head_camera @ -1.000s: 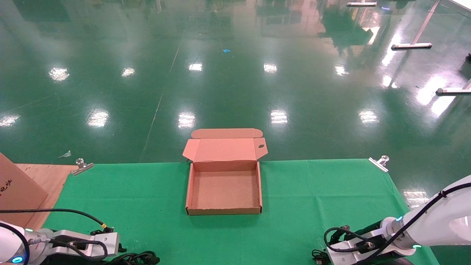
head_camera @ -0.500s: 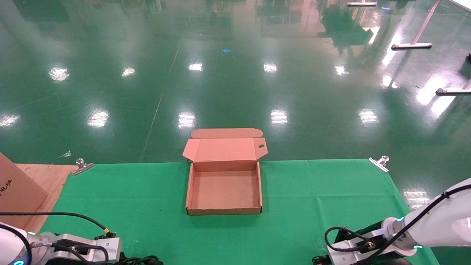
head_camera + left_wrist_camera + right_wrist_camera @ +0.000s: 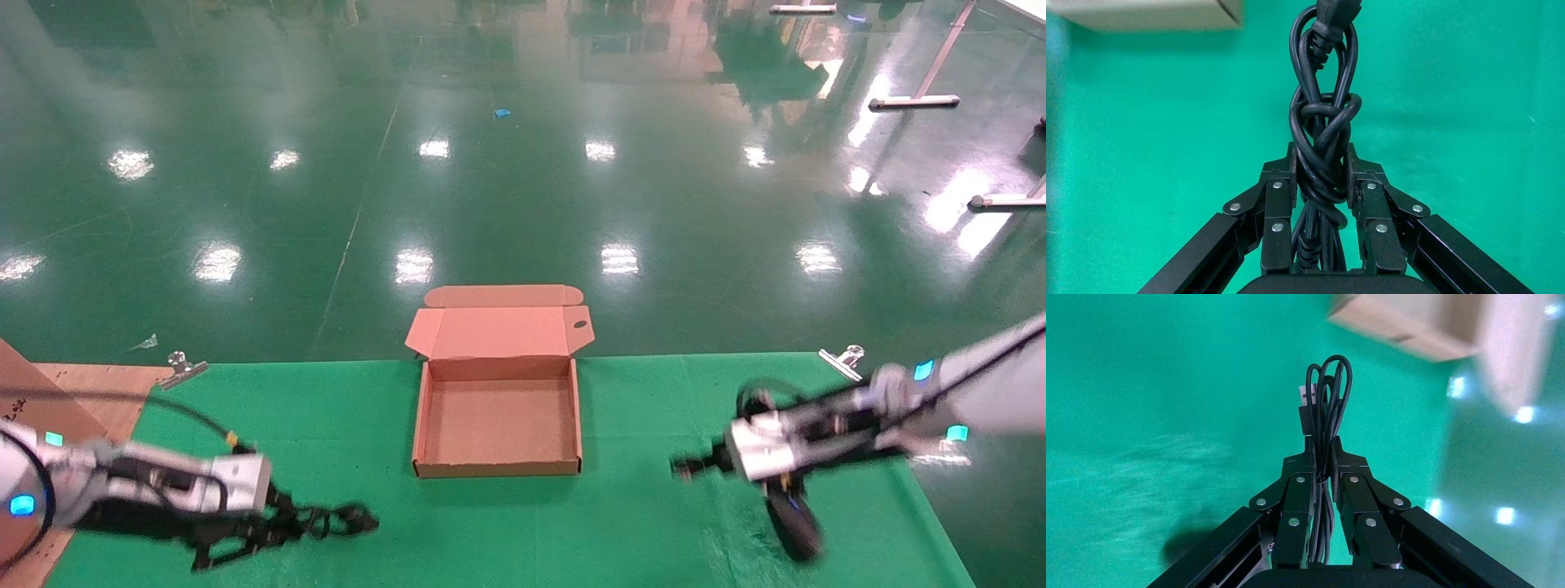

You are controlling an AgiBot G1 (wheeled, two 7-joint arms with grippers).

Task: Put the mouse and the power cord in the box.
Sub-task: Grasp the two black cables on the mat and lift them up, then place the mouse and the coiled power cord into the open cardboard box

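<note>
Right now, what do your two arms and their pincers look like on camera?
Both arms are white and grey with small cyan indicator lights and loose black cables looped along the wrists. Each ends in a pale boxy wrist block. The left pincer and right pincer are matte black, built from hinged linkage bars with silver screws or rivets at the joints. No markings are legible.

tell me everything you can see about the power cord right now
The power cord is thick, glossy black cable bundled in loops and tied round itself in a knot, with a chunky moulded plug at the far end. The left gripper is shut on the bundle just below the knot. In the head view the cord sticks out from the gripper above the green cloth, short of the box.
</note>
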